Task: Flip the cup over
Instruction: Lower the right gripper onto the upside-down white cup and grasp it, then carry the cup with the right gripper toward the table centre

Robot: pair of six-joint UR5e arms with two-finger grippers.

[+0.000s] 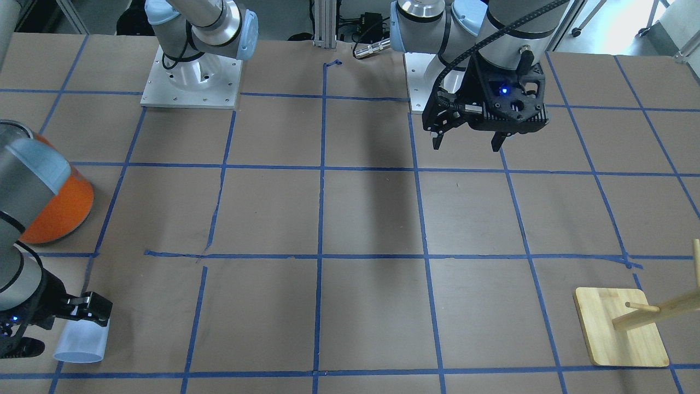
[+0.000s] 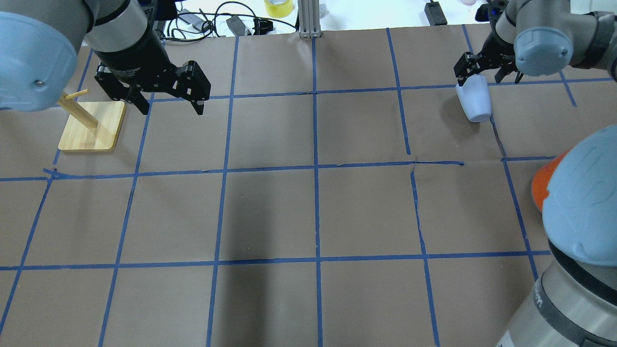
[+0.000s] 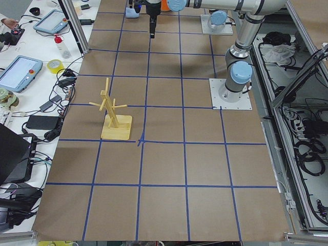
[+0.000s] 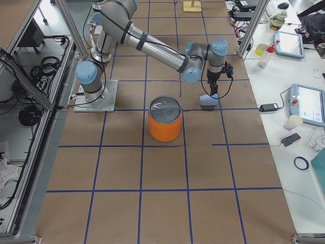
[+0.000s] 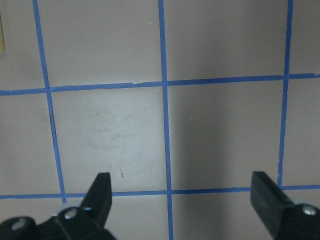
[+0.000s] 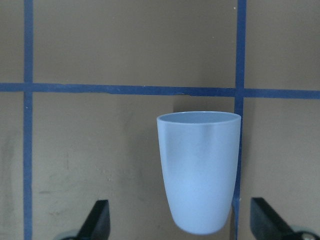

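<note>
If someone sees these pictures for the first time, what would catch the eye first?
Most likely the big orange can with its silver lid, standing near the table's end on the robot's right. Next comes the small pale blue cup, apparently lying on its side nearby, with the right gripper over it, jaws open on either side of its base. The wooden peg rack stands towards the opposite end.

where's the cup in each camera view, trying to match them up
Front-facing: cup at bottom left.
Overhead: cup at upper right.
Exterior left: cup tiny, at the top edge.
Exterior right: cup right of centre.
Left wrist: not in it.
Right wrist: cup low, right of centre.
Landmark: the orange can near it.
</note>
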